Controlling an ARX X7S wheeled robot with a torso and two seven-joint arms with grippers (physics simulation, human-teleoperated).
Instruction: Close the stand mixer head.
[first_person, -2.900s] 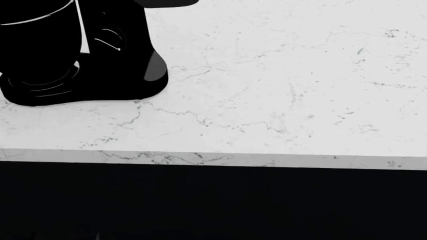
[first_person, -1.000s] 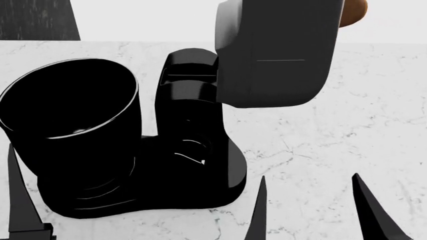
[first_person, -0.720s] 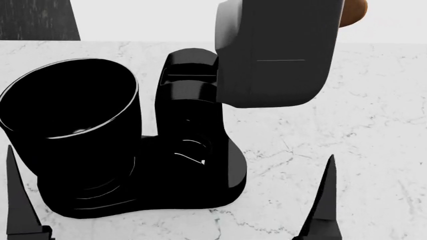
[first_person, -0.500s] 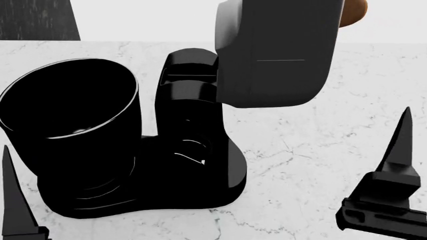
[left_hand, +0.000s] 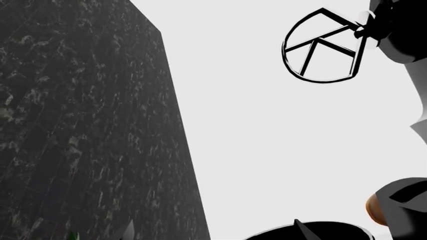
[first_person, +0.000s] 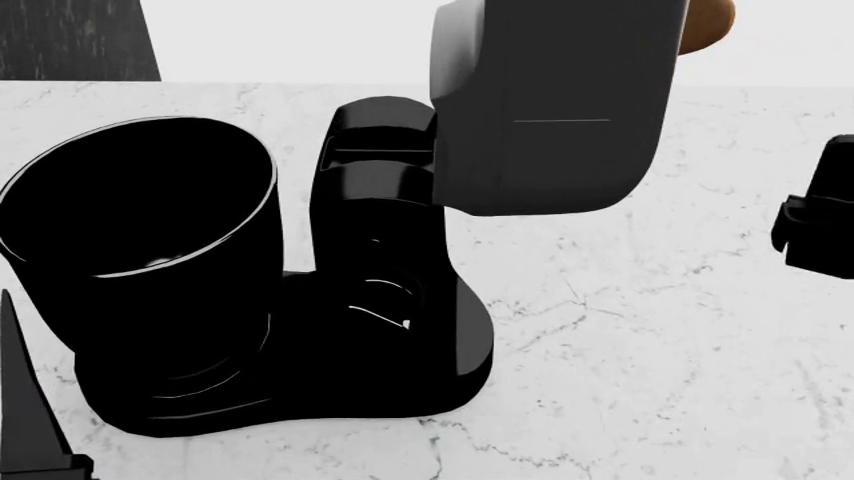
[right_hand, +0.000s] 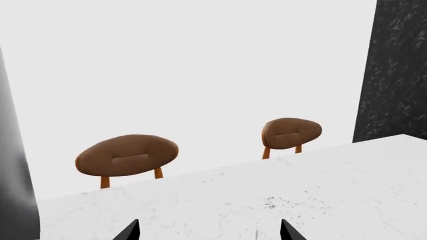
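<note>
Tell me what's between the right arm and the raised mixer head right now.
In the head view, nothing: only bare marble countertop shows between the right gripper at the frame's edge and the stand mixer head, which is tilted up.

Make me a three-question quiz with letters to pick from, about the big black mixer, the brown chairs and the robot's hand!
1. Where is the glossy black cylindrical bowl in the head view?
A) left of the mixer's neck
B) right of the neck
C) on the floor

2. How many brown oval chair backs show in the right wrist view?
A) one
B) two
C) four

3. How is the matte dark-grey stand mixer head?
A) lying on the counter
B) shut over the bowl
C) tilted up, away from the bowl

Answers: 1 A, it sits on the base's left end. 2 B, two stand behind the white marble counter. 3 C, the bowl's mouth is uncovered.
</note>
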